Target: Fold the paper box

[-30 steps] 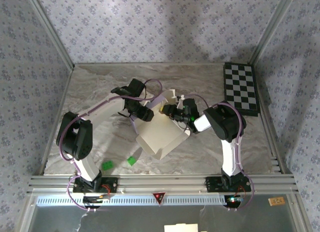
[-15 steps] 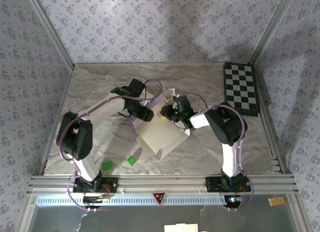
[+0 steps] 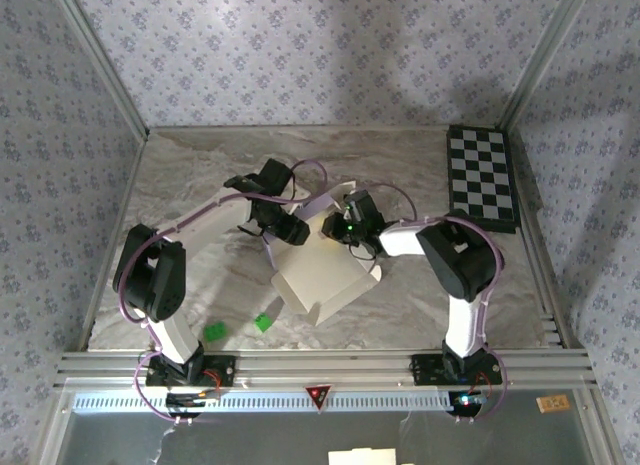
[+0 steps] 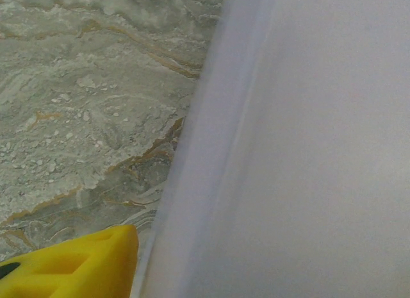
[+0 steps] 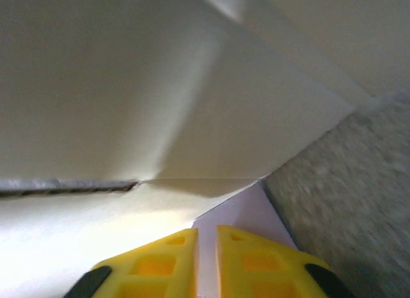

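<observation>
We find the right hand [image 3: 332, 226] pushed closer in at the far flap of the paper box [image 3: 322, 277]. Its wrist now lies further left, and its elbow stands further out to the right.

Top view: flat, soft overhead light, a bit dim, no glare. Broad soft shadow on the back wall [image 3: 470, 80], upper right. Faint shadows on the table [image 3: 190, 185] beside the paper box [image 3: 325, 275]. Focus is OK across the frame.
Left wrist: box too close and fully out of focus, its edge smeared into a lilac band. Table beyond it is fairly crisp.
Right wrist: box blown out bright at lower left, shaded grey up top. Table at right is blurred.
</observation>
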{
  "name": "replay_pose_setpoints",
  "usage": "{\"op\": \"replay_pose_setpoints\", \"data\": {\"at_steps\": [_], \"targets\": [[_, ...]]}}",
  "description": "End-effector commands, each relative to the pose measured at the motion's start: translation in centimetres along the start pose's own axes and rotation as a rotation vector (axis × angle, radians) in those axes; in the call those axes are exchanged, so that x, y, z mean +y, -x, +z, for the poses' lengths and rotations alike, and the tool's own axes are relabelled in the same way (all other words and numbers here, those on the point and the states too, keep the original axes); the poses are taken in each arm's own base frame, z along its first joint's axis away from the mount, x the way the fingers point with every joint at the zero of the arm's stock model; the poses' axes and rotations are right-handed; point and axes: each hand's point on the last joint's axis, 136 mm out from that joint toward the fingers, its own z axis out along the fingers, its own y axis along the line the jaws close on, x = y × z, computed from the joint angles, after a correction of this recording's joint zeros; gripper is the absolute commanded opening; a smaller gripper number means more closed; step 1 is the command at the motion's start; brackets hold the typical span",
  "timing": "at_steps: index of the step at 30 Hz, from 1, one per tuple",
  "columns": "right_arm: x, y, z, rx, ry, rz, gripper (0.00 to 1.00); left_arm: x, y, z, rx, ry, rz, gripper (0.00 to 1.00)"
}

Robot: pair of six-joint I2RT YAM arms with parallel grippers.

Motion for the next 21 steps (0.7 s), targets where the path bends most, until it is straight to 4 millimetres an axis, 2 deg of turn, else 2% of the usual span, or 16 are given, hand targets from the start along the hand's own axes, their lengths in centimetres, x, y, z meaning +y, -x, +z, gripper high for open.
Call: {"op": "replay_pose_setpoints", "data": {"at_steps": [1, 8, 12, 17, 21], "targets": [[-0.8, 0.3, -2.8, -0.002, -0.014, -0.077, 0.22, -0.5, 0.0, -0.2, 0.015, -0.019, 0.025, 0.63], [0.1, 2.3, -8.0, -0.054, 0.089, -0.274, 0.32, -0.6, 0.0, -0.2, 0.016, -0.022, 0.032, 0.63], [-0.3, 3.9, -10.4, -0.095, 0.052, -0.374, 0.33, -0.8, -0.1, -0.3, 0.016, -0.025, 0.038, 0.63], [0.0, 6.2, -11.8, -0.099, 0.047, -0.515, 0.42, -0.8, -0.2, -0.4, 0.018, -0.028, 0.041, 0.63], [0.7, 7.0, -12.0, -0.057, 0.089, -0.645, 0.51, -0.9, -0.3, -0.5, 0.014, -0.029, 0.043, 0.63]]}}
